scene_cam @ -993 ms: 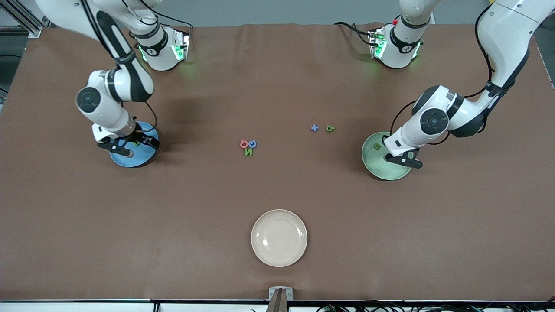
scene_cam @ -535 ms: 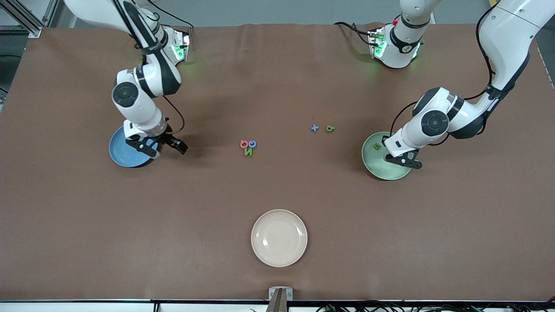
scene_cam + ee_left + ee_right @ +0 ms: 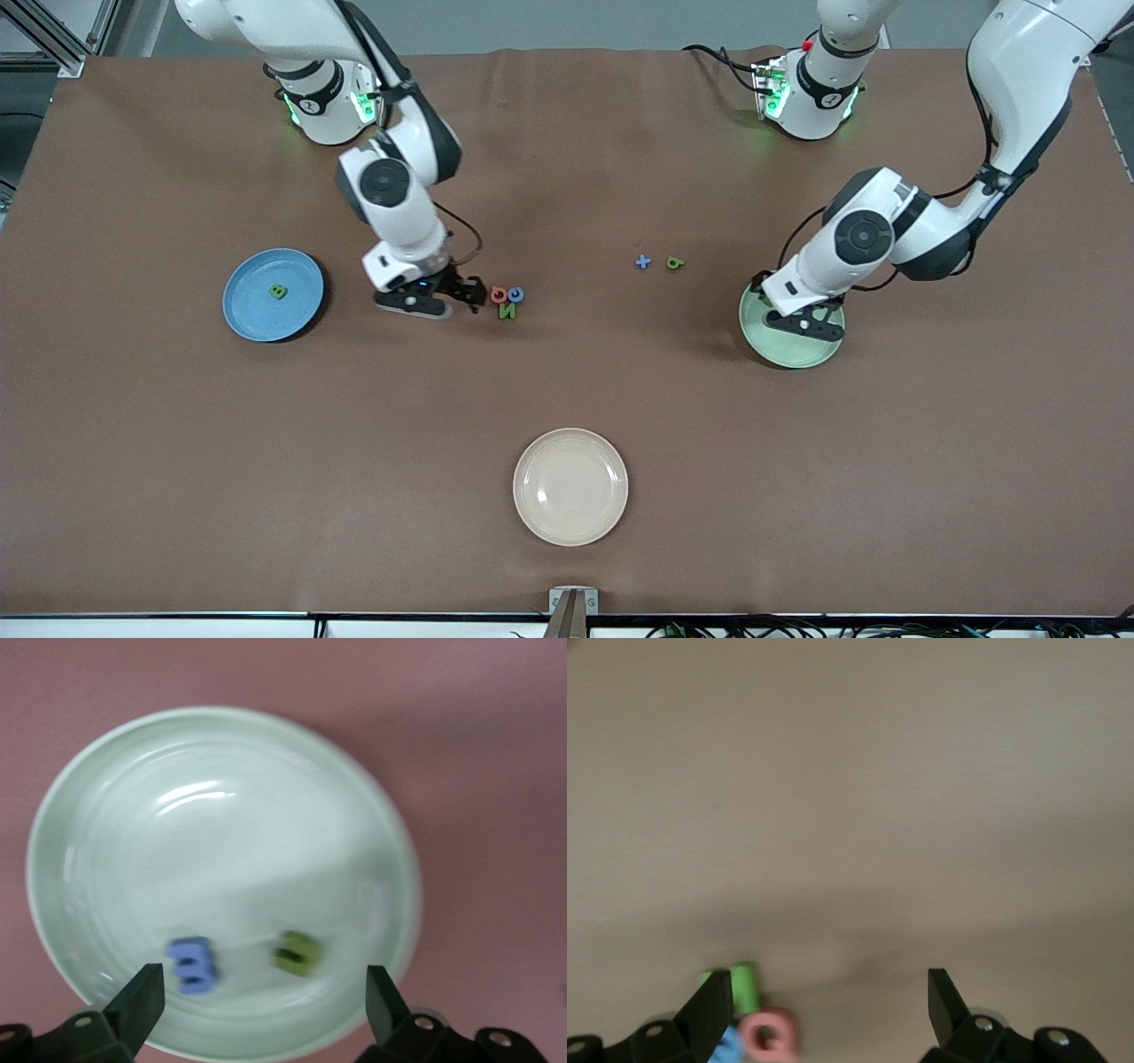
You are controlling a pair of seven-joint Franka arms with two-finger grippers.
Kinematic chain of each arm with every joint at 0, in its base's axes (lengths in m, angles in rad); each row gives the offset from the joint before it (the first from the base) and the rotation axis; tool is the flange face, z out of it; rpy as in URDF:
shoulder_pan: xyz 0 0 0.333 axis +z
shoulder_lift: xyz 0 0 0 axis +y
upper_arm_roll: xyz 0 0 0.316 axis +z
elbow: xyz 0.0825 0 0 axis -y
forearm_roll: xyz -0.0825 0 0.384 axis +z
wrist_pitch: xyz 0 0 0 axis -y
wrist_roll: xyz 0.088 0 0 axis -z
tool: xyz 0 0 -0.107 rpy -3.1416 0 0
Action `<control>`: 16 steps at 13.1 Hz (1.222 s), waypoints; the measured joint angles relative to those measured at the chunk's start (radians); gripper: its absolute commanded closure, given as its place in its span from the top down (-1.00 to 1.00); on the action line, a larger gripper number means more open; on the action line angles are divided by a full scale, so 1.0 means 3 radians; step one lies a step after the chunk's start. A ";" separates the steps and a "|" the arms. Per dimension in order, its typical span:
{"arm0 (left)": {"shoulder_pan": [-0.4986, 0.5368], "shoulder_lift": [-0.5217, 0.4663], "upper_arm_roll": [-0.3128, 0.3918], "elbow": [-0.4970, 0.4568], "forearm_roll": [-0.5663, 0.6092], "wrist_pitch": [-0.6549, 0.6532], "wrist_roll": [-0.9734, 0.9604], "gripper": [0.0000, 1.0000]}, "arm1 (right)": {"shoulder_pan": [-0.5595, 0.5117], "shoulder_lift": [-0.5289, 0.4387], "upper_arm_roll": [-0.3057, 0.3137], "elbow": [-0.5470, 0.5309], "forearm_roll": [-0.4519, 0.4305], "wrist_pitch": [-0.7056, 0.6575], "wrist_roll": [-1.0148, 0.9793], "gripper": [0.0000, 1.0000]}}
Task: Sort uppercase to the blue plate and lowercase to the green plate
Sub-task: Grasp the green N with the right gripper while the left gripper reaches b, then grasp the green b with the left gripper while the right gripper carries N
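A cream plate sits empty near the table's front edge, outside the sorting. Farther in, mid-table, the green N, red-pink ring letter and blue ring letter lie clustered and touching, unsorted, with the right gripper low just beside them, jaws spread and empty. Toward the right arm's end, the blue plate holds only the green B. Toward the left arm's end, the left gripper hangs over the green plate, fingers wide apart, the blue m-shaped letter and small green letter lying in the dish below. Farther back, the blue cross-like t and green b-shaped letter wait on the bare table. Three of eight letters look sorted; five remain.
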 measured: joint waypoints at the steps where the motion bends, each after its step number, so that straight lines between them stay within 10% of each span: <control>1: -0.0016 -0.0005 -0.0114 0.0031 -0.0035 -0.0041 -0.0151 0.99 | 0.0062 0.0142 -0.0001 0.0157 0.0000 0.0000 0.0004 0.89; 9: -0.0745 0.0171 -0.0207 0.0094 -0.0109 0.0018 -0.1123 0.99 | 0.0266 0.0522 -0.0007 0.0460 -0.0008 -0.0001 0.0000 0.73; 16: -0.1322 0.0236 0.0267 -0.0036 -0.0072 0.0475 -0.1244 0.65 | 0.0310 0.0640 -0.0009 0.0480 -0.0008 -0.0002 0.0033 0.40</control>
